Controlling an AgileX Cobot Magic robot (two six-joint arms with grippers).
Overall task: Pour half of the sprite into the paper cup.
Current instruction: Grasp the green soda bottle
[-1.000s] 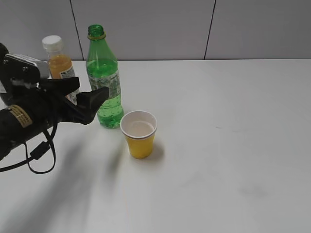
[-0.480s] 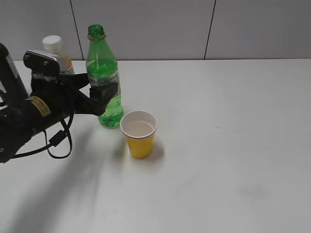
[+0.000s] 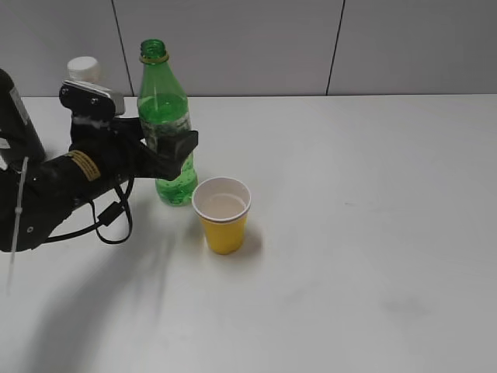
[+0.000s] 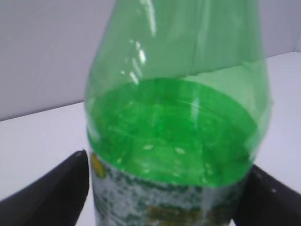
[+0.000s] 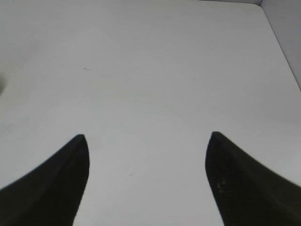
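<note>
The sprite [image 3: 165,128] is seen standing upright on the white table [image 3: 349,233], uncapped, with its green neck ring at the top. The cup [image 3: 222,214] is placed just beside it, in front and to the right in the exterior view, upright, and apart from the bottle. A liquid level cannot be made out in the cup.

The left gripper [image 3: 167,144] is positioned at the bottle's label height, with its dark fingers [image 3: 180,146] set on either side of the body. In the left wrist view the bottle [image 4: 176,136] is seen filling the frame between the two fingers [image 4: 51,193], which are spread to the bottle's width at its flanks; whether the bottle is actually being squeezed cannot be told.

A second bottle with a white cap [image 3: 84,68] is partly hidden behind the left arm.

The right gripper [image 5: 146,179] is shown only in its own wrist view, held over bare table [image 5: 150,75], with its fingers [image 5: 51,183] spread wide and nothing between them.
</note>
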